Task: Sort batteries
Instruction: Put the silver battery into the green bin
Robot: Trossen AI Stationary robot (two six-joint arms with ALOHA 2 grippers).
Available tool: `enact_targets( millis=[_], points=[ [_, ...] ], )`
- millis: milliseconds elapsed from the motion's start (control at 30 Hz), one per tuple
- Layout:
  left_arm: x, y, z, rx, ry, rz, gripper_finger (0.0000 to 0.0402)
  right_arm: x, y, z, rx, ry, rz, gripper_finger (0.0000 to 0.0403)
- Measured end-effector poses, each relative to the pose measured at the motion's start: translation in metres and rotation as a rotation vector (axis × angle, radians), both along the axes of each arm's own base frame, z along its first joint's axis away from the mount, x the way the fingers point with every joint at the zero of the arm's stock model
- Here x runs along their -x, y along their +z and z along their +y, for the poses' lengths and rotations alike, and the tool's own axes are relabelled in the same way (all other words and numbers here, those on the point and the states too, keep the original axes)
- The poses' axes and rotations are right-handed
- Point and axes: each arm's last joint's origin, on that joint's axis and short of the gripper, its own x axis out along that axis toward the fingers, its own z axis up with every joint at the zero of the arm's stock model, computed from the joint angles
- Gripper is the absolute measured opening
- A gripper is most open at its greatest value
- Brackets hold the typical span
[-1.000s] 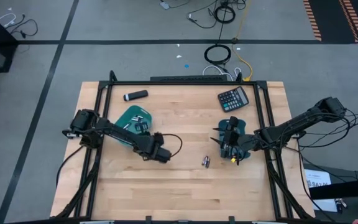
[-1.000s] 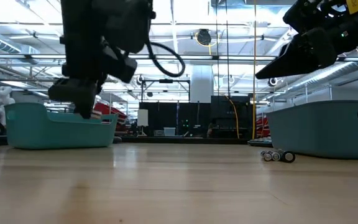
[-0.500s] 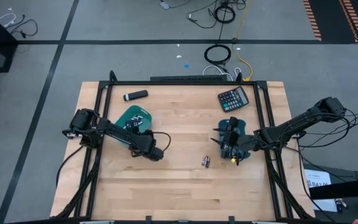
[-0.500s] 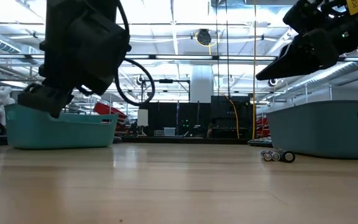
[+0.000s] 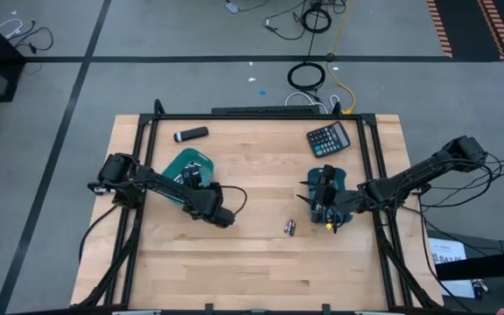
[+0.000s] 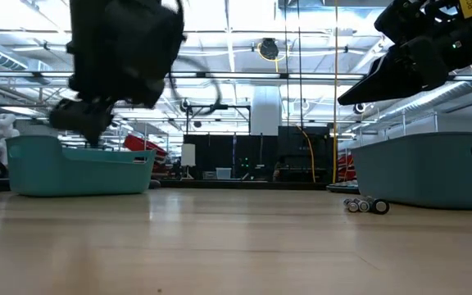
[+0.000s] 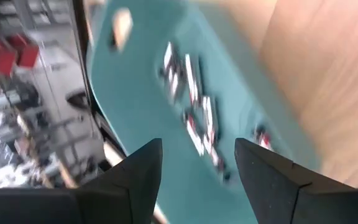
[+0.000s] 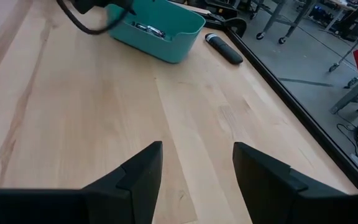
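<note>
Several batteries [image 7: 194, 112] lie on the floor of the left teal tray [image 5: 182, 162]. My left gripper [image 7: 197, 146] hangs open just above them and slants down into the tray; nothing is between its fingers. A few more batteries [image 5: 290, 227] lie loose on the wooden table, in front of the right teal tray [image 6: 433, 168]. My right gripper [image 8: 197, 149] hovers open over that tray's left rim [image 5: 309, 197], holding nothing and pointing across the table toward the left tray [image 8: 160, 31].
A black calculator [image 5: 329, 138] lies at the far right of the table. A black marker-like cylinder [image 5: 191, 134] lies beyond the left tray. Bare wood [image 5: 261, 262] stretches between the trays and along the near edge. A black frame borders the table.
My left gripper has swung from the left tray's right side to over the tray, toward the table's left and far edges, tipping up a little. In the low view its tip has grown from a narrow point to a wider shape. The loose batteries have not moved.
</note>
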Motion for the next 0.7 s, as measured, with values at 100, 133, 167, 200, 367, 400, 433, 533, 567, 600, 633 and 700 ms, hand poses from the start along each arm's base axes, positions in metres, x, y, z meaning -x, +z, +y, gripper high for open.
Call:
enact_targets(
  millis=[100, 133, 167, 200, 367, 400, 433, 533, 567, 600, 633, 700],
  points=[
    [-0.013, 0.007, -0.004, -0.030, -0.037, -0.121, 0.0213, -0.001, 0.000, 0.001, -0.009, 0.057, 0.013, 0.0187],
    [-0.018, 0.009, -0.006, -0.017, -0.036, -0.173, 0.0213, -0.001, -0.001, 0.003, -0.014, 0.120, 0.030, 0.0187],
    [-0.024, 0.010, -0.008, 0.004, -0.036, -0.231, 0.0213, -0.001, -0.001, 0.005, -0.020, 0.183, 0.045, 0.0187],
    [-0.031, 0.010, -0.010, 0.035, -0.041, -0.290, 0.0214, -0.002, -0.002, 0.007, -0.023, 0.221, 0.054, 0.0185],
    [-0.070, 0.014, -0.023, 0.258, -0.138, -0.596, 0.0214, -0.010, 0.003, 0.011, -0.011, 0.294, 0.215, 0.0166],
    [-0.076, 0.015, -0.025, 0.290, -0.166, -0.645, 0.0214, -0.014, 0.007, 0.013, -0.003, 0.302, 0.244, 0.0162],
    [-0.081, 0.016, -0.027, 0.308, -0.191, -0.685, 0.0214, -0.018, 0.010, 0.015, 0.008, 0.314, 0.277, 0.0159],
    [-0.089, 0.020, -0.028, 0.278, -0.235, -0.769, 0.0214, -0.032, 0.017, 0.023, 0.047, 0.391, 0.374, 0.0154],
    [-0.090, 0.021, -0.027, 0.250, -0.242, -0.780, 0.0214, -0.037, 0.019, 0.025, 0.059, 0.424, 0.405, 0.0154],
    [-0.090, 0.021, -0.027, 0.224, -0.256, -0.780, 0.0214, -0.041, 0.019, 0.028, 0.067, 0.458, 0.437, 0.0155],
    [-0.090, 0.021, -0.029, 0.206, -0.271, -0.776, 0.0214, -0.045, 0.020, 0.029, 0.078, 0.483, 0.466, 0.0156],
    [-0.088, 0.019, -0.034, 0.201, -0.306, -0.768, 0.0214, -0.054, 0.020, 0.031, 0.097, 0.540, 0.526, 0.0160]
  ],
)
